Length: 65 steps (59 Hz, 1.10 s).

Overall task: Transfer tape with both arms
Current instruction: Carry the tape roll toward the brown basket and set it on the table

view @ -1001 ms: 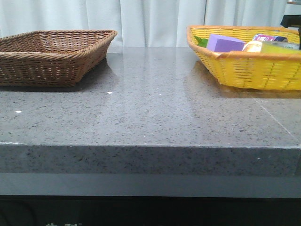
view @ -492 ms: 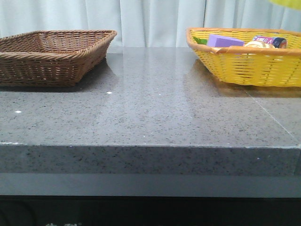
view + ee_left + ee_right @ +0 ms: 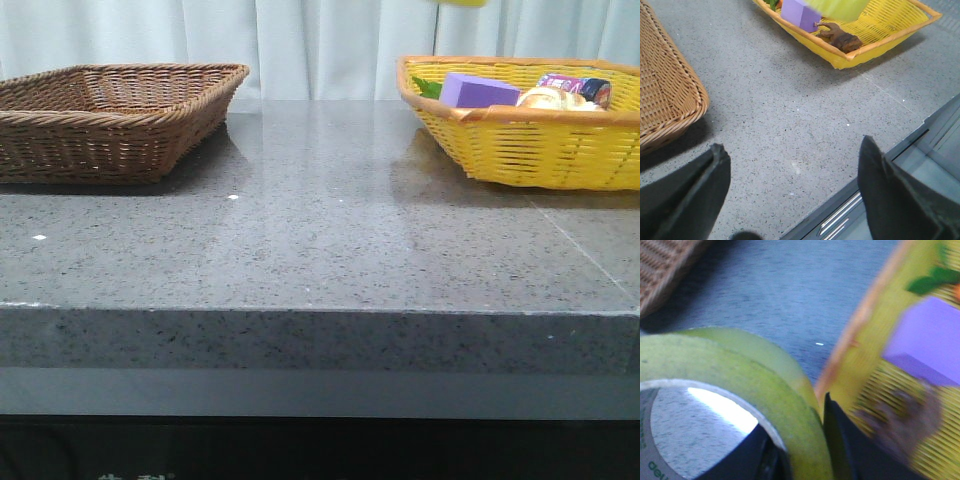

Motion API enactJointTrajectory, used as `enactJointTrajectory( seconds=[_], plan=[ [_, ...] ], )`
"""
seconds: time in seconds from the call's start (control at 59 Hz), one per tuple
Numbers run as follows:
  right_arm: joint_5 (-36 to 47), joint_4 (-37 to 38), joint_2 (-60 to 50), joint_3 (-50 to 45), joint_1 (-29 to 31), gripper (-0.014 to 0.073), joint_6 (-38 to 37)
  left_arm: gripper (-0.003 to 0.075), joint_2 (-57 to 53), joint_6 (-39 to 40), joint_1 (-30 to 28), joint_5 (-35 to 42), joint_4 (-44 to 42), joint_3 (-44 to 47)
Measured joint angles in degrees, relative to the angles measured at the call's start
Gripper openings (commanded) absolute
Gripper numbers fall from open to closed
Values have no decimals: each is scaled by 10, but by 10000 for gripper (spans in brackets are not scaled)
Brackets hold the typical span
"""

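Observation:
The yellow-green tape (image 3: 740, 375) fills the lower left of the right wrist view. My right gripper (image 3: 802, 440) is shut on its wall, one finger inside the core and one outside. It hangs high over the table beside the yellow basket (image 3: 875, 370). In the front view only the tape's lower edge (image 3: 462, 3) shows at the top, above the yellow basket (image 3: 520, 150). In the left wrist view the tape (image 3: 837, 7) is a blurred patch over that basket (image 3: 880, 37). My left gripper (image 3: 792, 160) is open and empty above the table's front edge.
A brown wicker basket (image 3: 110, 115) stands at the back left and shows in the left wrist view (image 3: 665, 95). The yellow basket holds a purple block (image 3: 478, 90), a green item, a brown toy (image 3: 840, 37) and small packets. The grey stone table (image 3: 320, 230) lies between them.
The tape has risen out of the yellow basket and moved left along the top of the front view. The basket has settled back after shifting.

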State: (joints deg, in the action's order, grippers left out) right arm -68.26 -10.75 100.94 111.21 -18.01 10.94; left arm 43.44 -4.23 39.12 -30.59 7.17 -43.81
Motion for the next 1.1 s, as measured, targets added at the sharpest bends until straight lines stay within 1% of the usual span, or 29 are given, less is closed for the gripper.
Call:
enactJointTrajectory(
  seconds=[0.051,0.153,0.373,0.509,0.797,0.865,0.967,1.035,1.103],
  plan=[
    [7,1,13,0,-24,162,1,526,0,0,0,0,0,0],
    [24,2,36,0,-54,162,2,526,0,0,0,0,0,0],
    [72,20,86,0,-96,162,11,526,0,0,0,0,0,0],
    [87,46,117,0,-111,162,21,526,0,0,0,0,0,0],
    [94,103,161,0,-113,171,25,526,0,0,0,0,0,0],
    [94,108,166,0,-113,212,25,526,0,0,0,0,0,0],
    [96,108,169,0,-113,328,25,526,0,0,0,0,0,0],
    [102,108,169,0,-113,382,25,526,0,0,0,0,0,0],
    [108,108,169,0,-113,396,25,526,0,0,0,0,0,0]
  ],
)
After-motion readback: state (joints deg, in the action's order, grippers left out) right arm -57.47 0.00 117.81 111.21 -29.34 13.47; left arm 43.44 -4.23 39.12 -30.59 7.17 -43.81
